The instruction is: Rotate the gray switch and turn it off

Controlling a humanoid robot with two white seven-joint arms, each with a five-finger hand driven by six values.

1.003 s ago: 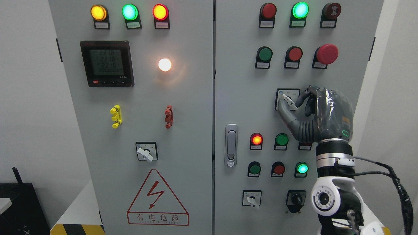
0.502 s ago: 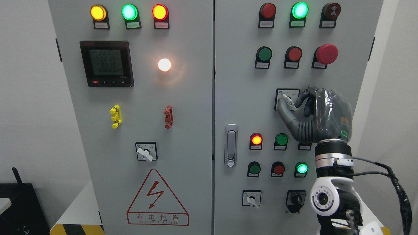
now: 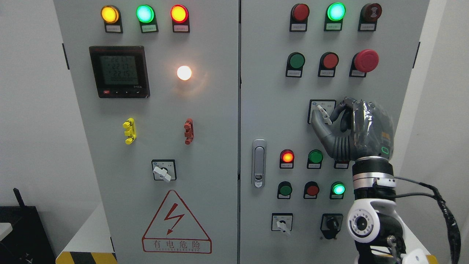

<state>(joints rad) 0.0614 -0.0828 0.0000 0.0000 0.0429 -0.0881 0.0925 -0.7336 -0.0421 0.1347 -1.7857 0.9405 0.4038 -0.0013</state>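
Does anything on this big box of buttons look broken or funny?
Nothing looks broken. The right hand is on the gray switch, whose lever is tilted. The lit lamps seem normal.

Right hand (image 3: 361, 128) on gray switch (image 3: 324, 113)

An industrial electrical room: a grey control cabinet (image 3: 205, 121) with indicator lamps (image 3: 145, 13).

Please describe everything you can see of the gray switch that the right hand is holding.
The gray switch is a small rotary selector with a pale lever handle, plastic by its look, on a square black-framed plate on the cabinet's right door. The lever tilts up-left. The right hand pinches it, thumb below, fingers curled from the right.
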